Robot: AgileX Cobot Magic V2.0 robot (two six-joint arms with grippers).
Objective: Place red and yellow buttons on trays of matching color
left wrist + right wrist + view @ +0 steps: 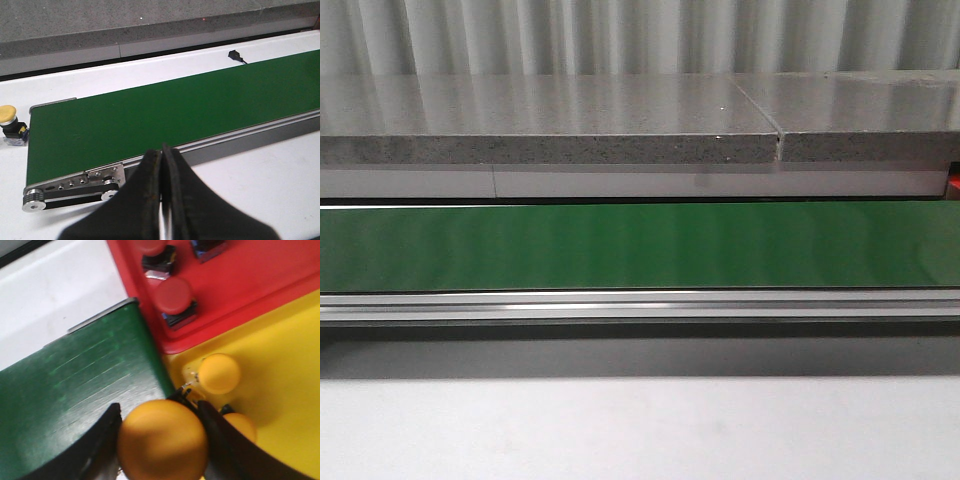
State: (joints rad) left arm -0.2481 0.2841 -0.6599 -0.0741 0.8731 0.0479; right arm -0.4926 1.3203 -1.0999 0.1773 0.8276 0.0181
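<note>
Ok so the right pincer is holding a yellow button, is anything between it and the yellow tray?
Nothing blocks it. The right pincer holds the yellow button at the yellow tray edge; two yellow buttons already sit close by, so open tray lies farther in.

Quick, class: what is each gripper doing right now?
Left gripper: shut, holding nothing.
Right gripper: shut on a yellow button, at the yellow tray.
</note>
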